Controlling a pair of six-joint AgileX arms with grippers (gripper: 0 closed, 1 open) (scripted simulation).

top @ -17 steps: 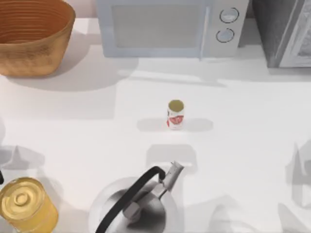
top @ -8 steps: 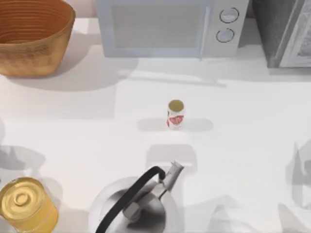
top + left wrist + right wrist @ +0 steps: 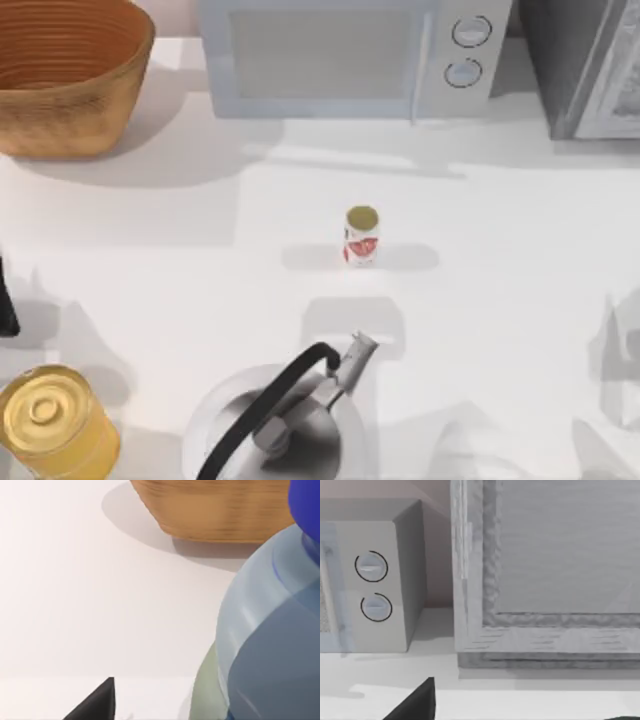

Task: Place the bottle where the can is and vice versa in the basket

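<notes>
The orange-brown woven basket (image 3: 65,75) stands at the table's far left corner, and its wall (image 3: 220,510) also shows in the left wrist view. The yellow can (image 3: 50,420) stands upright at the near left. A pale blue see-through bottle (image 3: 270,630) with a dark blue cap (image 3: 305,502) looms close in the left wrist view, this side of the basket. My left gripper (image 3: 5,300) is a dark sliver at the table's left edge, above the can; one black fingertip (image 3: 97,702) shows. One right fingertip (image 3: 417,702) shows, facing the appliances at the back right.
A microwave (image 3: 350,55) stands at the back centre, with a grey appliance (image 3: 590,65) to its right. A small red-and-white container with a yellow top (image 3: 361,237) stands mid-table. A steel kettle (image 3: 285,420) with a black handle sits at the near edge.
The dark part of my left arm now shows farther up the left edge, and the shadows there have shifted. The can, basket, kettle and small container have not moved.
</notes>
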